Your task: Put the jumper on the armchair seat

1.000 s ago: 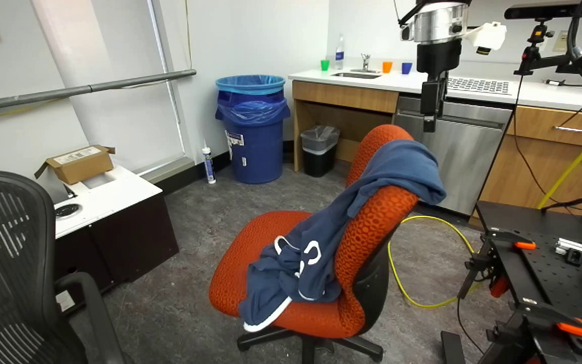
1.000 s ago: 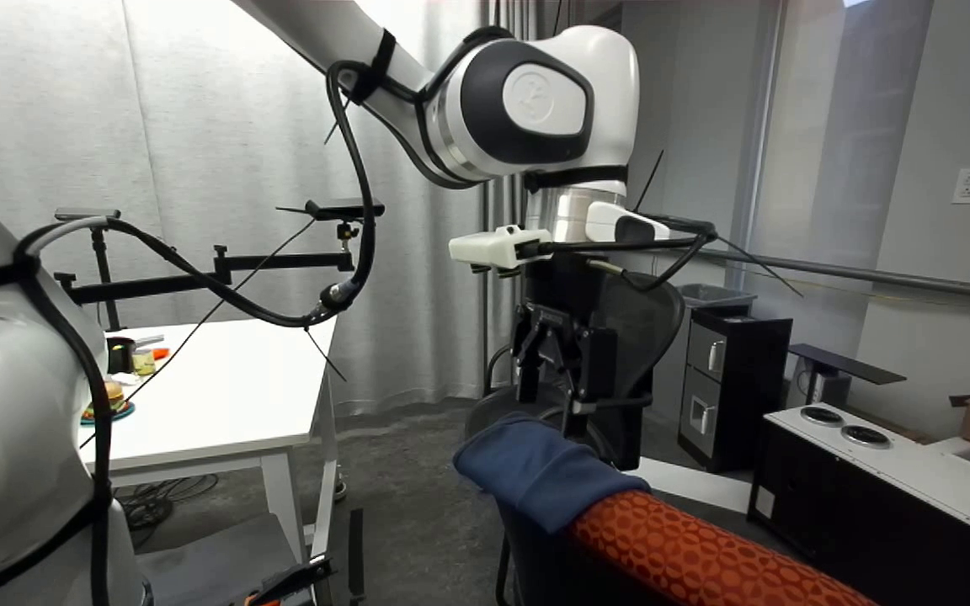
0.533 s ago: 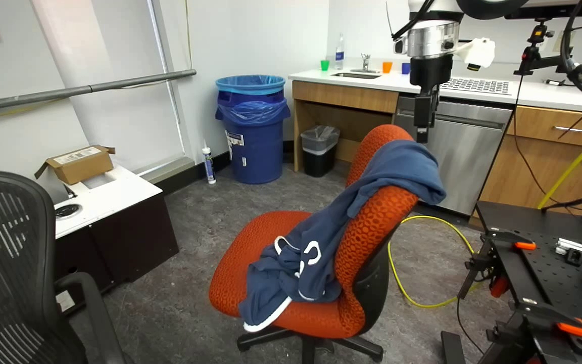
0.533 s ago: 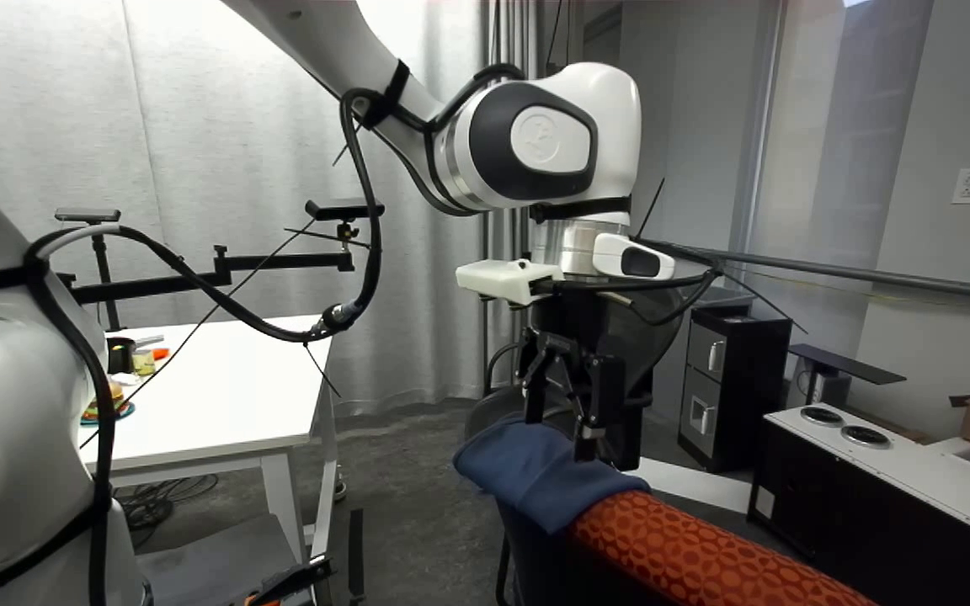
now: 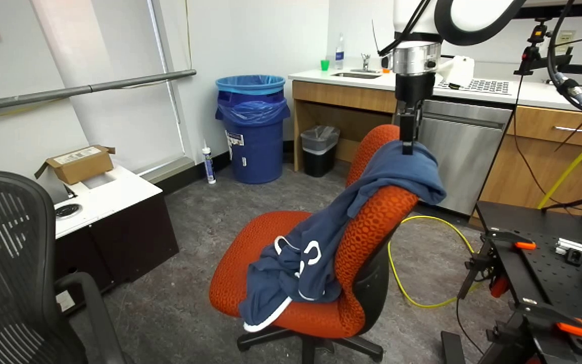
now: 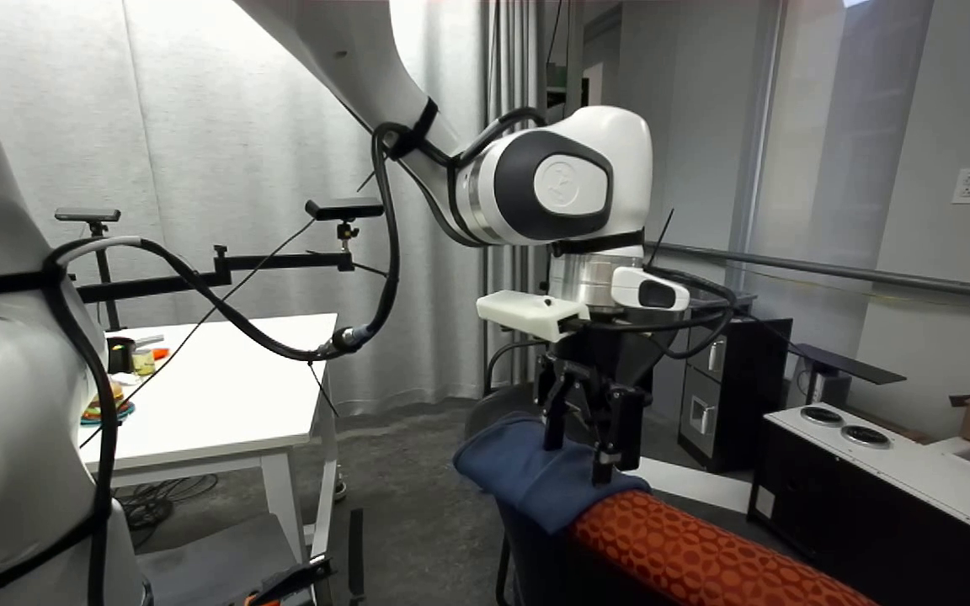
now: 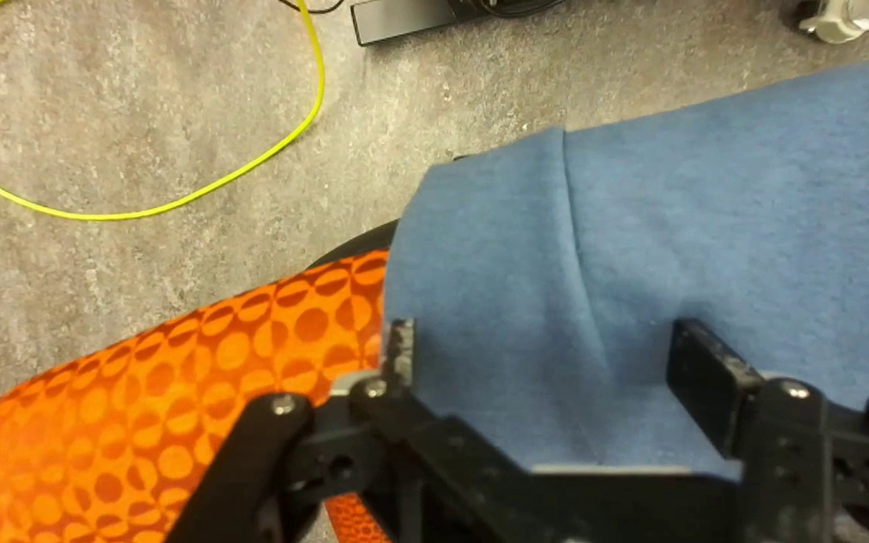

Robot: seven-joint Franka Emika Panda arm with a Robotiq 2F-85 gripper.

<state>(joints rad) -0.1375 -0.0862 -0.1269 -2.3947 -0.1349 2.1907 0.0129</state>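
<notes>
The navy jumper [image 5: 334,217] hangs over the top of the orange chair's back [image 5: 372,222], its lower part with white trim bunched on the armchair seat [image 5: 250,242]. Its upper fold also shows in an exterior view [image 6: 527,471] and fills much of the wrist view [image 7: 706,211]. My gripper [image 5: 407,150] points down at the top fold. In an exterior view the gripper [image 6: 578,463] has its fingers apart, tips at or just above the cloth; I cannot tell if they touch. In the wrist view the open gripper [image 7: 545,339] has blue cloth between and below its fingers.
The chair back's bare orange top [image 6: 704,547] lies beside the fold. A black mesh chair [image 5: 8,253] stands near the seat. A black table with clamps [image 5: 538,263] stands behind the chair back. A yellow cable [image 5: 422,306] lies on the floor. A white table [image 6: 224,404] stands near the arm.
My gripper has come down and across toward the chair back, from above and behind it to the jumper's top fold. The fingers have begun to close. The jumper and chair have not moved.
</notes>
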